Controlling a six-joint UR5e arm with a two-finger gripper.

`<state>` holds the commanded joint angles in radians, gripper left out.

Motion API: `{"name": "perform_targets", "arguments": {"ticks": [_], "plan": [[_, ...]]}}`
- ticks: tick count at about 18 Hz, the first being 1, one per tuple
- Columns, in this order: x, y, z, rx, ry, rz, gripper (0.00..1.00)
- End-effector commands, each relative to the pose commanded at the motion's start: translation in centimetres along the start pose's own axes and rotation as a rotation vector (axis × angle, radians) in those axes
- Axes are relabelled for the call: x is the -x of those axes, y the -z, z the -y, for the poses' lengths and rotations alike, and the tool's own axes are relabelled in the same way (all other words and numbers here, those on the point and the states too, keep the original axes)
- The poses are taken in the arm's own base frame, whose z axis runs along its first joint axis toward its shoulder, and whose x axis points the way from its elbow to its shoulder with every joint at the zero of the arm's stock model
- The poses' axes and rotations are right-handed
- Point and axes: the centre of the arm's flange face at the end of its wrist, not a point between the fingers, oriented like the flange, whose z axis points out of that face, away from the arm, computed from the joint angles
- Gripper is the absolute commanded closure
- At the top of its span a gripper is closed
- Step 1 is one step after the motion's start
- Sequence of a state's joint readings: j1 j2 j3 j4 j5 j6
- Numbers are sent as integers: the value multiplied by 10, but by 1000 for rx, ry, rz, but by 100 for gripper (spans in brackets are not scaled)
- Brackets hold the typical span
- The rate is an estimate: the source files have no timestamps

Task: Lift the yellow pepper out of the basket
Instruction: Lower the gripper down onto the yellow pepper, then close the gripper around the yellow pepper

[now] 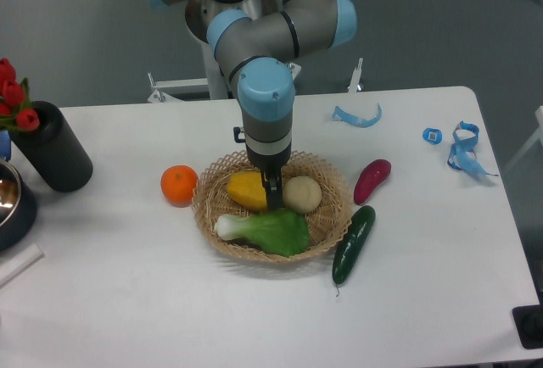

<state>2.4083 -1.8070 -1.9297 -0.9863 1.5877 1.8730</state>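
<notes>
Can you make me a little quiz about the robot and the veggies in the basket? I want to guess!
1. True or false: the orange is inside the basket.
2. Which lies in the basket right next to the yellow pepper? A) the potato B) the cucumber C) the purple eggplant
3. Fill in: the pincer reaches down between the yellow pepper and the ____.

Key
1. False. It sits on the table, left of the basket.
2. A. The cucumber and eggplant lie on the table, right of the basket.
3. Potato.
</notes>
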Motion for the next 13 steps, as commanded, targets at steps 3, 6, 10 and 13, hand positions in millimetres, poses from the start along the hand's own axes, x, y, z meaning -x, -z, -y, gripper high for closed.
{"name": "perform_targets", "arguments": {"ticks": [3,6,10,13], "plan": [[-3,-12,2,-8,-2,-25,1],[-2,-15,4,-8,-1,-28,1],[5,-22,7,-1,0,-9,1],[5,-26,9,-4,4,-16,1]]}}
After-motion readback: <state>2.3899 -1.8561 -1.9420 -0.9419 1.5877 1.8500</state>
